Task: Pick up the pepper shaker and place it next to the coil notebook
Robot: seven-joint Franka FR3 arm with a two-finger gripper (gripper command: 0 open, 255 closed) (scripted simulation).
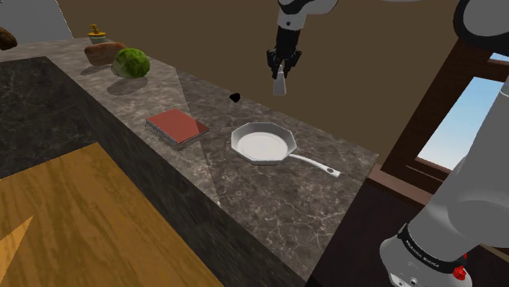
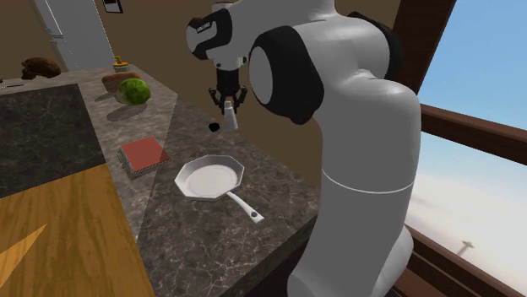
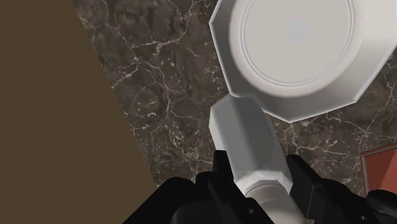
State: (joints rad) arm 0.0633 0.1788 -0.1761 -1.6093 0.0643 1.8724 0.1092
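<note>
The pepper shaker (image 1: 281, 83) is a pale grey faceted bottle, held in the air above the dark marble counter (image 1: 269, 196). My gripper (image 1: 280, 70) is shut on its upper part, and the shaker hangs below the fingers. In the second exterior view the gripper (image 2: 229, 103) holds the shaker (image 2: 230, 119) above the counter's back edge. In the wrist view the shaker (image 3: 245, 143) sits clasped between the two black fingers (image 3: 222, 168). The notebook (image 1: 175, 126) is red with a grey edge and lies flat on the counter, towards the shoulder view's left of the shaker; it also appears as notebook (image 2: 143, 153) and at the wrist view's edge (image 3: 380, 168).
A white frying pan (image 1: 263, 144) with a long handle lies beside the notebook, below the held shaker. A small black object (image 1: 236, 96) rests near the wall. A green cabbage-like ball (image 1: 130, 63) and a brown loaf (image 1: 102, 52) sit further back. A brown wall borders the counter.
</note>
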